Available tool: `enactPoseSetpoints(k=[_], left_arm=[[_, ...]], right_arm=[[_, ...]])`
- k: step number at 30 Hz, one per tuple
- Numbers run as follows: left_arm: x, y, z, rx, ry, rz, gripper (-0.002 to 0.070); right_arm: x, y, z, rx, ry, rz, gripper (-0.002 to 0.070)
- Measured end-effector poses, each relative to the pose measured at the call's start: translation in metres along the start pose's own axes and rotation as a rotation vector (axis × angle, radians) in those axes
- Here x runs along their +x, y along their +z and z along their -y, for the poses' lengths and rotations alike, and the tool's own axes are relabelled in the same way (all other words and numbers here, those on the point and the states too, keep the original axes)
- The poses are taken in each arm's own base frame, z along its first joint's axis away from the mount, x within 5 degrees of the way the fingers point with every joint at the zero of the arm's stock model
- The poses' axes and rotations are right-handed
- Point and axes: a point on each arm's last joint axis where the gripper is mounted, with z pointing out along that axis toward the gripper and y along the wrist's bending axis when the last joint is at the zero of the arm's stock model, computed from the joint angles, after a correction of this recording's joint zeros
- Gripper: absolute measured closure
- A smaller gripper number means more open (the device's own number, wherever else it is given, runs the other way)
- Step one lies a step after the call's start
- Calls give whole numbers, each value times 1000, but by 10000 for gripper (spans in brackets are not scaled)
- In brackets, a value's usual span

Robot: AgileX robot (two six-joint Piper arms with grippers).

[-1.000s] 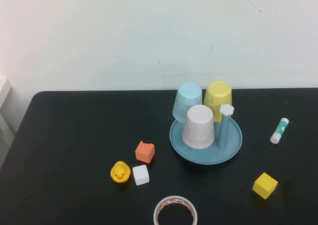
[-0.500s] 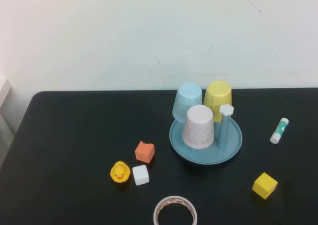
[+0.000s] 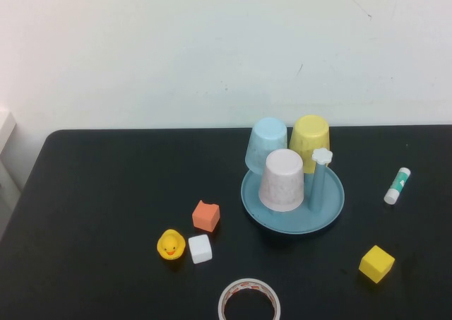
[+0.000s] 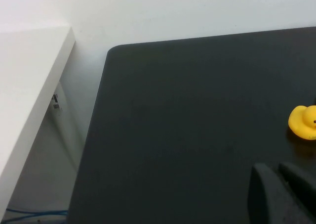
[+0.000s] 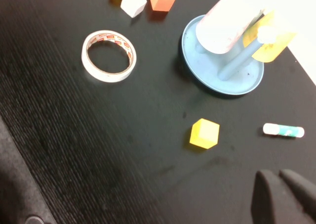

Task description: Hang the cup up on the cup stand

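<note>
neither arm visible from the high camera. left gripper caught only in its own wrist view, dark fingertips pressed together, holding nothing, low over the left part of the black table near the rubber duck, itself cut by the frame edge there. right gripper likewise seen only from its wrist, fingers closed and empty, above the table's right front part.

pink cup upside down over a peg on the cup stand, peg beneath hidden. blue cup and yellow cup inverted behind it, partly covered. one free peg with white flower cap just right of the pink cup.

scattered around: orange block, white cube beside the duck, tape roll cut off at the front edge, yellow cube, glue stick.
</note>
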Motion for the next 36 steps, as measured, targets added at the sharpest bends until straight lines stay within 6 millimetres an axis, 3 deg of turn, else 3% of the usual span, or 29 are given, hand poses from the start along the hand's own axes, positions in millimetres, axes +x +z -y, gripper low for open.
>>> enactPoseSetpoints(k=[9,13,22,29,33,36], left_arm=[[0,0,0,0,1,0,675],[0,0,0,0,1,0,675],[0,0,0,0,1,0,676],[0,0,0,-1,2,0,676],[0,0,0,-1,2,0,676],[0,0,0,-1,2,0,676]], right_arm=[[1,-1,0,6,8,2,678],[9,-11,4,72,105,7,678],[37,-48,3,456,406,-23,678],[48,-78,-26,743,537,9,678],[48,-88,-40,888,564,42,678],[48,-84,-39,977,551,112,678]])
